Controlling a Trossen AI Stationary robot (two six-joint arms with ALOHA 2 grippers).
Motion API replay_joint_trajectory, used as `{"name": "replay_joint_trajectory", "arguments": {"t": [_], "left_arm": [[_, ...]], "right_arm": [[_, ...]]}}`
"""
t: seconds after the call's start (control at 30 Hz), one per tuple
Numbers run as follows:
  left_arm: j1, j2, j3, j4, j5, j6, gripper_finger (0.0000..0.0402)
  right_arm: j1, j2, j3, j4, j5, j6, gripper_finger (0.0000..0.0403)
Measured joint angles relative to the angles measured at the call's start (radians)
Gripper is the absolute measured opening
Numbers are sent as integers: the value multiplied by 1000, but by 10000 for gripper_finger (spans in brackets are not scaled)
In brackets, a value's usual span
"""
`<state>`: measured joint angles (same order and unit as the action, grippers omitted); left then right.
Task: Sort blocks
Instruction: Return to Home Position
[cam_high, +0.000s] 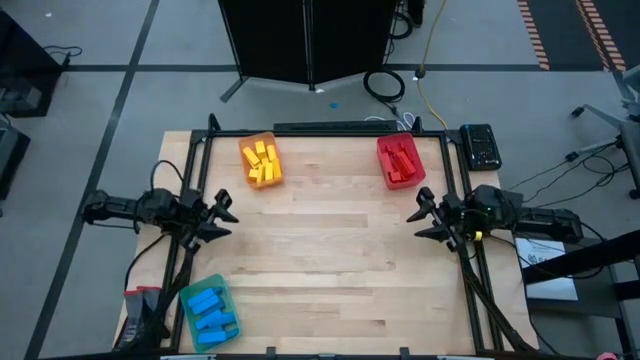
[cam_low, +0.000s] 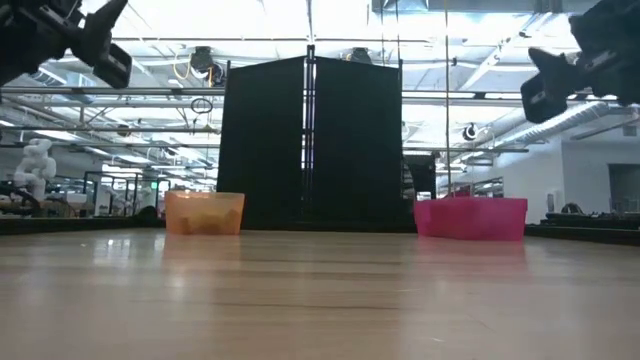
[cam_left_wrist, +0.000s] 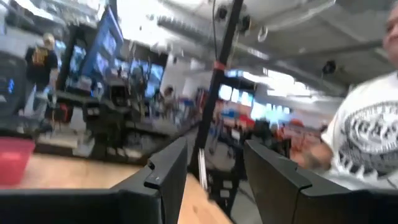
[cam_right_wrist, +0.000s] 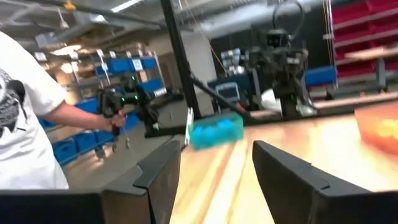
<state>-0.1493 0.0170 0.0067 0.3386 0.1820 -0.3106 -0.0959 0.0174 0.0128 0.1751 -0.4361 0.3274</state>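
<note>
Yellow blocks (cam_high: 262, 163) lie in the orange tray (cam_high: 247, 147) at the table's far left. Red blocks (cam_high: 402, 162) fill the red tray (cam_high: 386, 147) at the far right. Blue blocks (cam_high: 212, 312) sit in the green tray (cam_high: 190, 297) at the near left corner. My left gripper (cam_high: 224, 216) hovers open above the table's left edge, holding nothing. My right gripper (cam_high: 421, 217) hovers open above the right edge, also holding nothing. In the low view the orange tray (cam_low: 204, 213) and red tray (cam_low: 470, 217) stand at the far edge.
A black device (cam_high: 481, 146) sits past the far right corner. A black panel (cam_high: 305, 40) stands behind the table. A person in a white shirt (cam_right_wrist: 25, 118) stands beside the table in the wrist views. The wooden table top (cam_high: 330, 260) spreads between the trays.
</note>
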Motion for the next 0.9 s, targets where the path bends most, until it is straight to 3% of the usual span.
{"name": "replay_joint_trajectory", "arguments": {"t": [0.27,0.47,0.63,0.7,0.83,0.9], "left_arm": [[-72,1,0,-108,-1,4,164],[-110,1,0,-190,-9,18,164],[-115,1,0,-226,-50,136,164],[-115,1,0,-263,-139,204,164],[-115,1,-1,-286,-412,246,164],[-113,5,-1,-282,-451,268,164]], "right_arm": [[0,0,0,-90,-9,-25,199],[0,0,1,-96,-91,-103,199],[0,0,1,-96,-91,-110,199],[0,0,1,-96,-91,-105,199],[0,0,1,-96,-92,-103,199],[0,0,1,-97,-92,-103,199]]}}
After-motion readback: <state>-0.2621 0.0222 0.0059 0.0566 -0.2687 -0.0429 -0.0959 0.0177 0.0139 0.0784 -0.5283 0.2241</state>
